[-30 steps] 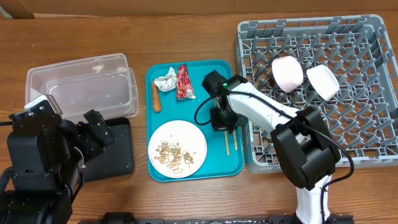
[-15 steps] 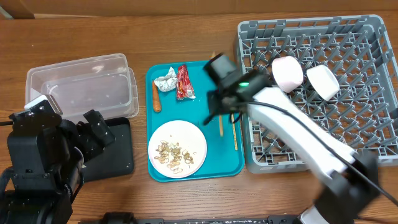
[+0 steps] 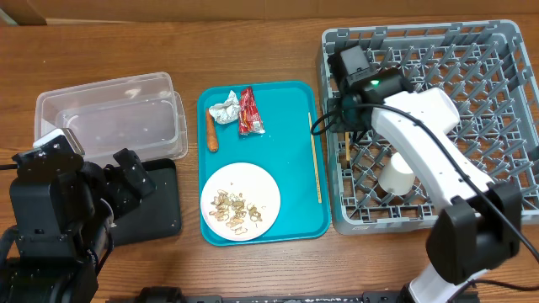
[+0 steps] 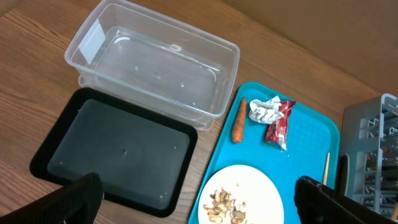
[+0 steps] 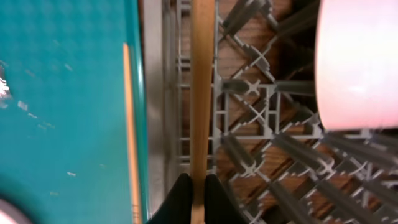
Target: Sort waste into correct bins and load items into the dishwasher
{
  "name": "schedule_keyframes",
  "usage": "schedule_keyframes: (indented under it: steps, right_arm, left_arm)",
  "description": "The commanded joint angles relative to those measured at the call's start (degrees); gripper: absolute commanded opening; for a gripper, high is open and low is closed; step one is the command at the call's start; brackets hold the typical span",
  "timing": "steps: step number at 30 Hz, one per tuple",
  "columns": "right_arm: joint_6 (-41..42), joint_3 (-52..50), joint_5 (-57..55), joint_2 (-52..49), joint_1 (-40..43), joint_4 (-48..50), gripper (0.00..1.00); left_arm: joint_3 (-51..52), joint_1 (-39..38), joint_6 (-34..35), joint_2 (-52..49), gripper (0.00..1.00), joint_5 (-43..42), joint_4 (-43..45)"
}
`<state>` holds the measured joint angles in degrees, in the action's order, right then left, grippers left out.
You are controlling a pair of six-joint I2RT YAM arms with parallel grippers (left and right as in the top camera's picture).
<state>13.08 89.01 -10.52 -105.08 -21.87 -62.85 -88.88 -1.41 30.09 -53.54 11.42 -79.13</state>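
The large grey dish rack (image 3: 505, 101), a grid of upright pegs, takes up the right side, with the teal tray (image 3: 290, 109) just beside its left wall. Lower left, the left gripper (image 4: 198, 186) hangs with fingers spread wide above the flat black tray (image 4: 118, 149). The right gripper (image 5: 198, 186) is clamped on 1 thin, pale wooden chopstick (image 5: 200, 93) held over the rack's left edge and running along the wall, while the 2nd chopstick (image 3: 315, 160) lies flat along the teal tray's right rim
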Motion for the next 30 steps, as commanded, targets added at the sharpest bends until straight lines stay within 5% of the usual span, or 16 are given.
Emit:
schedule_keyframes:
  steps: [1, 15, 30]
  right_arm:
    - [-1.09, 0.79, -3.06, 1.62, -0.68, -0.5, 0.26]
    - [2.36, -1.03, 2.45, 4.09, -15.8, 1.31, 0.35]
    - [5.42, -9.18, -6.25, -9.7, -15.98, 9.92, 0.33]
  left_arm:
    - [-0.42, -0.11, 0.79, -0.09, 1.0, 0.79, 0.04]
    - [-0.42, -0.11, 0.76, -0.09, 1.0, 0.79, 0.04]
    - [-0.42, -0.11, 0.79, -0.09, 1.0, 0.79, 0.04]
